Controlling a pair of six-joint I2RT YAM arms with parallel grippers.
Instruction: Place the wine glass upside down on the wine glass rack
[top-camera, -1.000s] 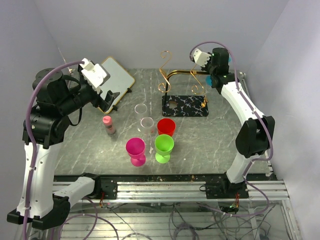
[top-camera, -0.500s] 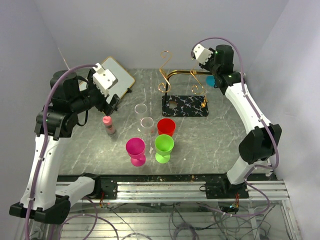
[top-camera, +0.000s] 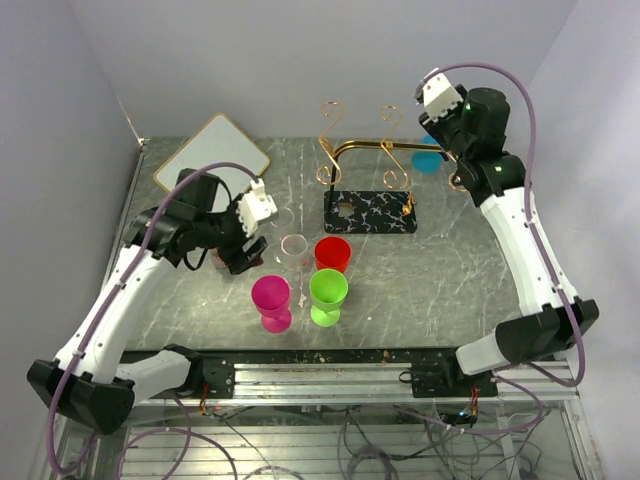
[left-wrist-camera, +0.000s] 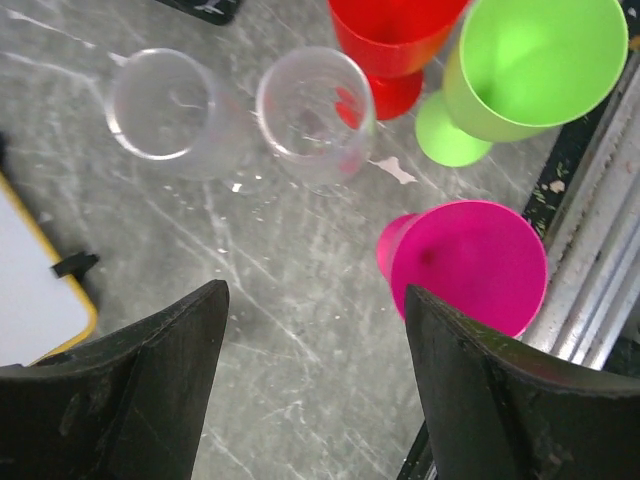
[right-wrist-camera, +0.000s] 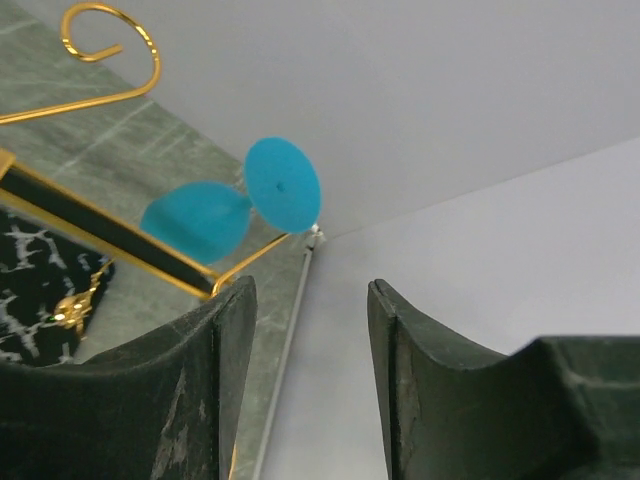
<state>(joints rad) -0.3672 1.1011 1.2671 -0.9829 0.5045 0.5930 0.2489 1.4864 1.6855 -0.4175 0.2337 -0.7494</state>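
1. Our left claw (left-wrist-camera: 312, 320) is wide open, with nothing between its fingers. It hangs low over the left half of the grey table (top-camera: 430, 270), looking down.
2. Under it we see two clear glasses (left-wrist-camera: 315, 115) standing upright just beside each other. A red glass (left-wrist-camera: 390, 30), a green glass (left-wrist-camera: 540, 60) and a magenta glass (left-wrist-camera: 470, 265) are close by. The magenta glass is the one nearest the claw, just beside its right finger in the left wrist view.
3. Our right claw (right-wrist-camera: 310, 300) is also open and empty. It is raised at the far right of the table, close to the back wall.
4. The blue wine glass (right-wrist-camera: 205, 220) hangs at the right end of the rack (top-camera: 372, 215), resting on the gold wire arm. It is clear of the right claw's fingers. Its round foot faces the right wrist camera, but we cannot tell exactly how it tilts.
5. The rack stands at the far middle of the table on its black, white-veined base, with its gold scrolls rising above.
6. A white board (top-camera: 212, 152) with a gold edge lies in the far left corner, well apart from the rack.
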